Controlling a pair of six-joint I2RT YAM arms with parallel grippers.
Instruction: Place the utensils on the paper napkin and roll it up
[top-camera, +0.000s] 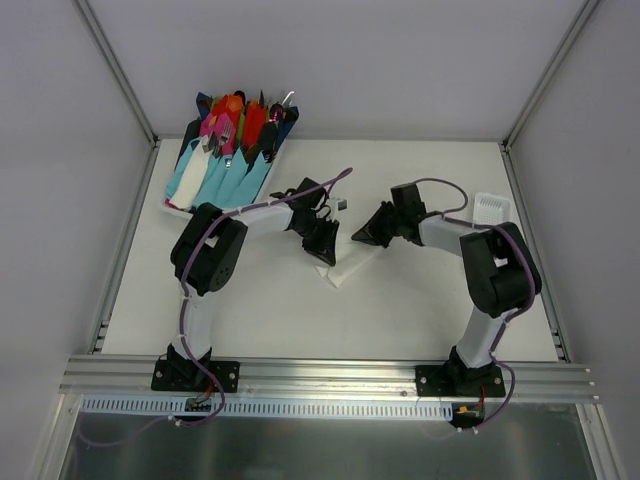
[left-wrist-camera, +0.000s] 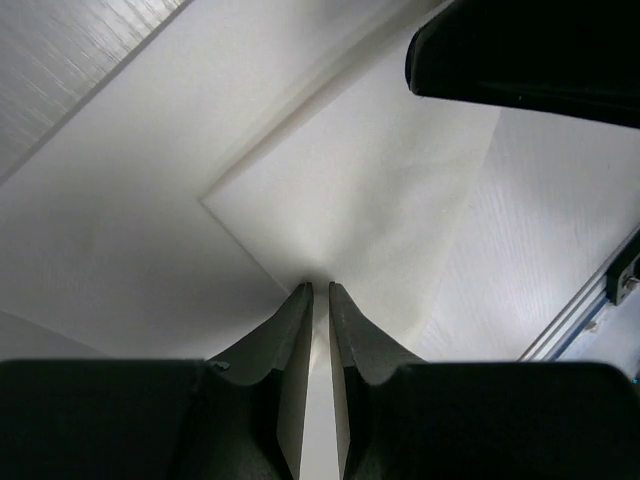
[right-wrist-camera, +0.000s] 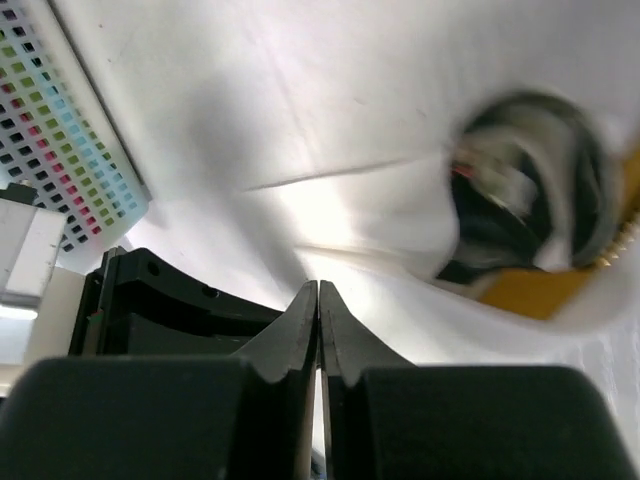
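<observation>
The fingers (left-wrist-camera: 290, 335) of the left gripper (left-wrist-camera: 320, 289) stand almost together with only a thin slit between them. Their tips sit right at a folded edge of the paper napkin (left-wrist-camera: 370, 200), and I cannot tell whether any paper is nipped in that slit. The fingers (right-wrist-camera: 292, 325) of the right gripper (right-wrist-camera: 318, 284) are pressed flat against each other, tips up against a soft white fold of the napkin. Whether a layer is caught between them cannot be made out. From above, both grippers hang close together over the middle of the white table (top-camera: 420, 310), the left one pointing right and the right one pointing left, with a small gap between them. The napkin lies under and just nearer than them, no longer flat: one part rests on the table and another rises toward the grippers. In the right wrist view a golden-yellow shape (right-wrist-camera: 540, 292) shows at the right, partly covered by the napkin's paper. A blurred dark shape (right-wrist-camera: 520, 190) above it is too smeared to identify. A bundle of bright cutlery in light-blue wraps (top-camera: 228, 150) sits at the far left corner, well apart from the napkin. A white slotted tray (top-camera: 492, 207) lies by the far right edge, behind the right arm.
</observation>
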